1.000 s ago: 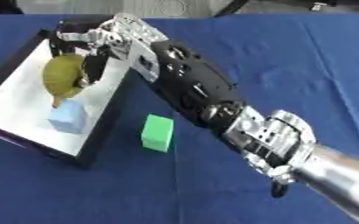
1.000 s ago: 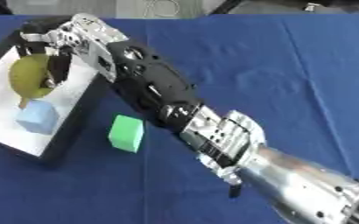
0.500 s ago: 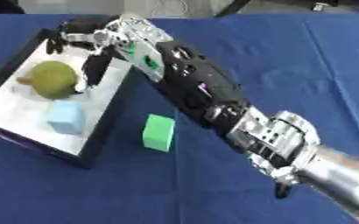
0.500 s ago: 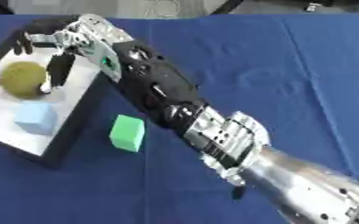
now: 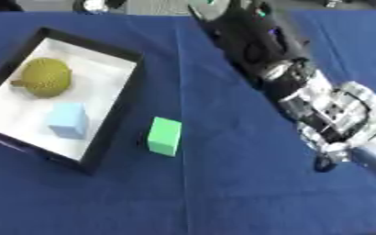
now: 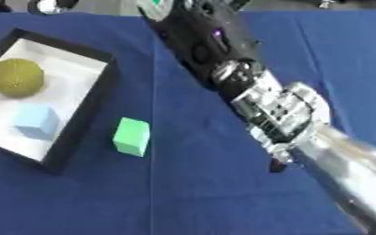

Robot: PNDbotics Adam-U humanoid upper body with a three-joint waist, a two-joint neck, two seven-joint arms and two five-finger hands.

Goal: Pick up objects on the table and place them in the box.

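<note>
A black-rimmed box [image 5: 117, 115] with a white floor lies at the left. Inside it rest a yellow-green bumpy round fruit [image 5: 45, 76] at the far end and a light blue cube [image 5: 68, 120] nearer to me. A green block [image 5: 165, 136] sits on the blue cloth just right of the box's rim. My right arm [image 5: 265, 47] runs from the lower right up to the top edge, well above the box and to its right. Its hand lies beyond the top edge, and my left hand shows in no view.
The blue tablecloth [image 5: 223, 193] covers the whole table. The silver wrist and elbow parts of my right arm [image 6: 284, 110] hang over the cloth right of the green block. Dark shapes show past the table's far edge.
My right hand has let go of the yellow fruit, which now lies in the box, and has drawn back up and right out of view.
</note>
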